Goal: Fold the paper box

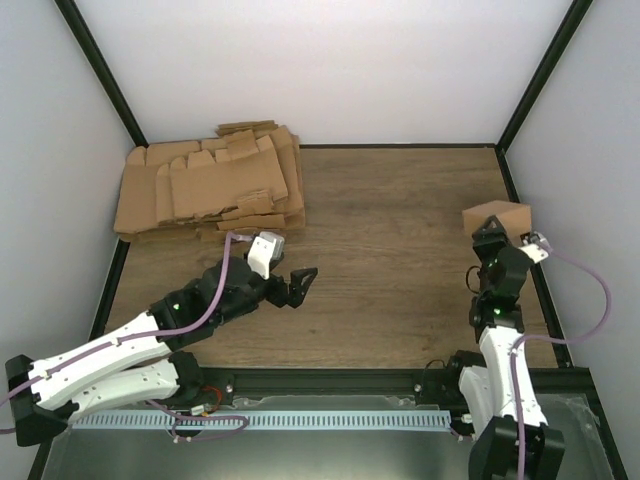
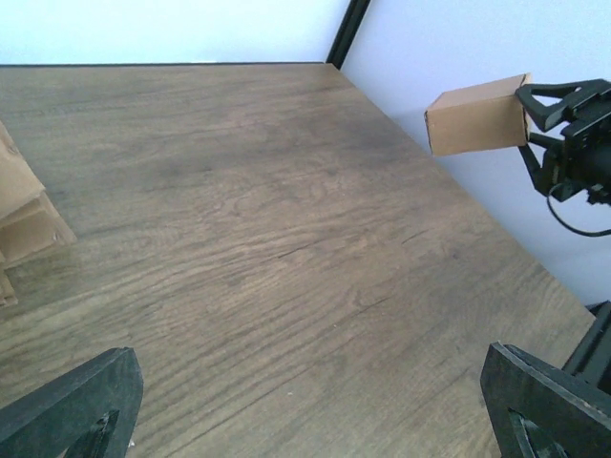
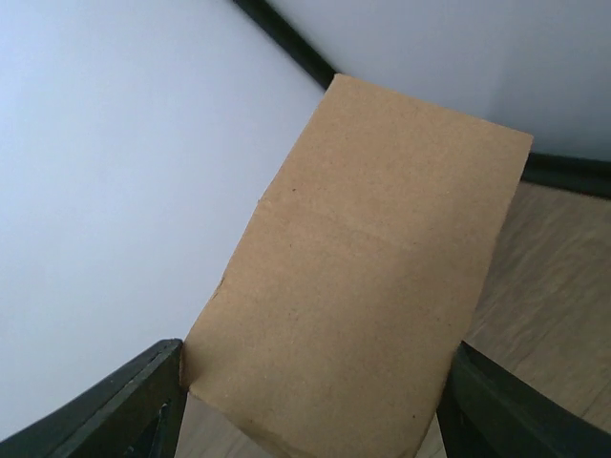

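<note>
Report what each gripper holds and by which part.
The right gripper holds the paper box by its near end, fingers on two opposite sides. The left gripper is open and holds nothing.

Bright, even, diffuse light from overhead in all three views. Top view: back wall (image 1: 330, 70) washed near-white, table (image 1: 400, 250) evenly lit, no hard glare. Soft, short shadows under the pile of cardboard blanks (image 1: 210, 185) and beside the left arm (image 1: 110, 355). Left wrist view: wood grain sharp mid-frame, jaws at the bottom corners soft and dark. Right wrist view: paper box (image 3: 363, 277) very close, slightly soft, evenly lit; jaws at the lower corners blurred; wall behind shades from white to bluish grey.
</note>
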Controlling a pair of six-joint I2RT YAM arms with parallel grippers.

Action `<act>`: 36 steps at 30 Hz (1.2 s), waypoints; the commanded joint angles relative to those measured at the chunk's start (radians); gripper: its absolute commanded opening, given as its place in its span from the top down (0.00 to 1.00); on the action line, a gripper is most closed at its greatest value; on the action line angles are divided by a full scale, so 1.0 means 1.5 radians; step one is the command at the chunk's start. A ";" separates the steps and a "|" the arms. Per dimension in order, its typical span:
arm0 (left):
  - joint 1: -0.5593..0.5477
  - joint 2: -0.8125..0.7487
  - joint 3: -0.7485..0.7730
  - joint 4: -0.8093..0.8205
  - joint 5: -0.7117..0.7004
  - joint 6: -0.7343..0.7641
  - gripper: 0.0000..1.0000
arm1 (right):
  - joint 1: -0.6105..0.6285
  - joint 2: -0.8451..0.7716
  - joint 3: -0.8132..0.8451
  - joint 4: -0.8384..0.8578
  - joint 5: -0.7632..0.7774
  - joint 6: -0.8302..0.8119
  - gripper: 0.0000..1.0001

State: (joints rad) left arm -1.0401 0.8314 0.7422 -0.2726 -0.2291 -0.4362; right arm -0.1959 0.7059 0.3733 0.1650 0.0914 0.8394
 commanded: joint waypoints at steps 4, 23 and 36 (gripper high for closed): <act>0.003 -0.008 0.003 -0.010 0.038 -0.008 0.00 | -0.054 0.026 -0.090 0.157 0.105 0.104 0.25; 0.004 -0.012 -0.013 0.016 0.062 -0.021 0.00 | -0.054 0.056 0.177 -0.569 0.024 0.151 0.00; 0.004 -0.012 -0.022 0.020 0.062 -0.021 0.00 | -0.053 0.248 0.227 -0.705 -0.009 0.032 0.99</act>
State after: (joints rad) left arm -1.0393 0.8139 0.7227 -0.2779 -0.1471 -0.4683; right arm -0.2695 1.1206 0.6876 -0.8108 -0.0090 0.8387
